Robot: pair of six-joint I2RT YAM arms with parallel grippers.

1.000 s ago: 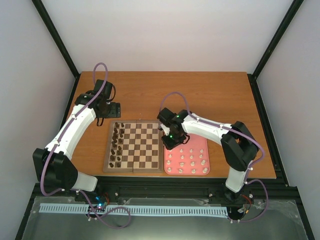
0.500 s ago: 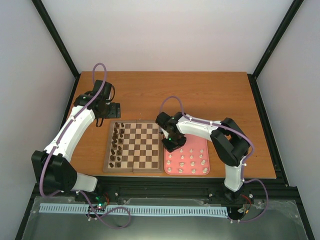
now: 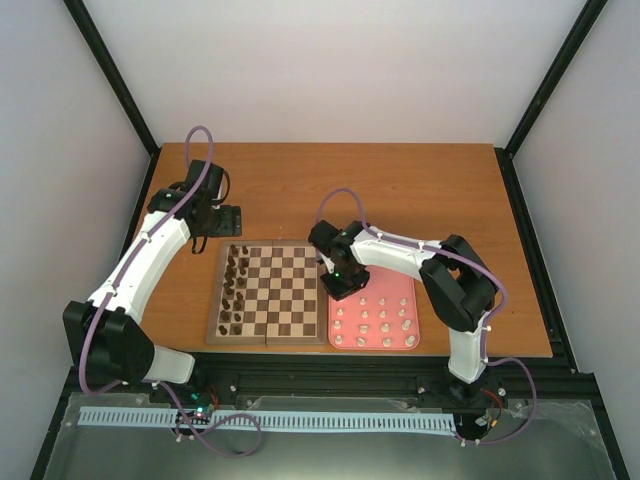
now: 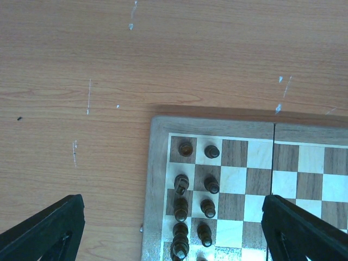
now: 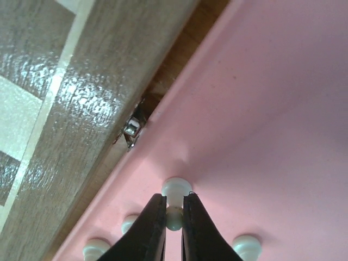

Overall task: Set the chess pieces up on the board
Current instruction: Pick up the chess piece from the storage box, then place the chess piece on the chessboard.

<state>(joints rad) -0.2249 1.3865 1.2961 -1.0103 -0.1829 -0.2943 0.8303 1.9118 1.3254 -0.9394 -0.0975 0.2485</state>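
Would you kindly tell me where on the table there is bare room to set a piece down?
The board's six columns between the dark pieces and its right border are bare, as is the table behind the board. Crowded: the board's two left columns, and the pink tray, dotted with cream pieces, where the right hand pinches one.

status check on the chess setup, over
Right hand shut on a cream piece on the pink tray. Left hand open above the board, far corner. No cream pieces on board yet, nothing blocking.
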